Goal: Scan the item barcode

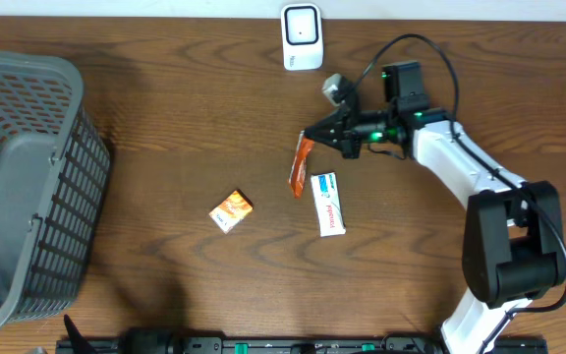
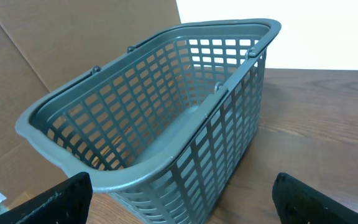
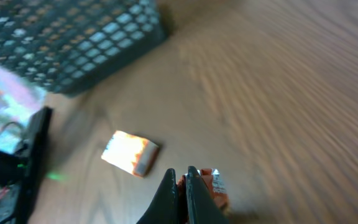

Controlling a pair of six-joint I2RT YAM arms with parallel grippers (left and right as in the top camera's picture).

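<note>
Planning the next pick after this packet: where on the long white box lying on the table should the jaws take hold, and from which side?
I would come from straight above and close across the narrow width of the white box near its middle. It lies flat on the table, and both long edges are free there.
</note>
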